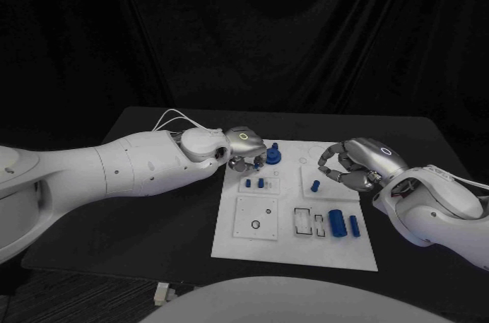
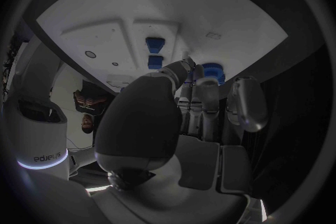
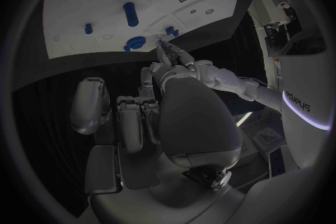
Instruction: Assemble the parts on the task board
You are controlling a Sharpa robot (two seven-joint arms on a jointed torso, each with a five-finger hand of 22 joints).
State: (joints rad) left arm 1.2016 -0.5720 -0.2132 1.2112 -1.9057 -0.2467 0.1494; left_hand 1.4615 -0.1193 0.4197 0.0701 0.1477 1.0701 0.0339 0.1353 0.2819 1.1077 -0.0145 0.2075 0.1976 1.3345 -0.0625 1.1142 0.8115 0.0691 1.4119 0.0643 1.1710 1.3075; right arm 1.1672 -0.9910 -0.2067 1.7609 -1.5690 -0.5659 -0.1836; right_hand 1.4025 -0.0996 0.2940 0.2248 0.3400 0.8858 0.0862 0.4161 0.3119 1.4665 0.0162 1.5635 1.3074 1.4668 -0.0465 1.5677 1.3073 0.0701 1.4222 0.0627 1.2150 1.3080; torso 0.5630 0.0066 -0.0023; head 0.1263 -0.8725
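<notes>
You see the white rectangular task board (image 1: 295,249) lying in the middle of the black table (image 1: 152,217). Your left silver hand (image 1: 242,148) hangs over the board's far left corner, fingers pointing down beside a blue round part with a stem (image 1: 273,156) that stands upright there. In the left wrist view the fingers (image 2: 206,101) are close together and extended toward that same blue part (image 2: 212,71); whether they touch it you cannot tell, and a small blue peg is held between the fingertips. Two small blue pegs (image 1: 254,183) stand just nearer on the board. Your right silver hand (image 1: 352,165) hovers at the board's far right edge, fingers loosely curled and apart, holding nothing. A short blue cylinder (image 1: 315,186) lies just beside it. Two longer blue cylinders (image 1: 345,224) lie near the board's right edge, beside rectangular recesses (image 1: 309,222).
</notes>
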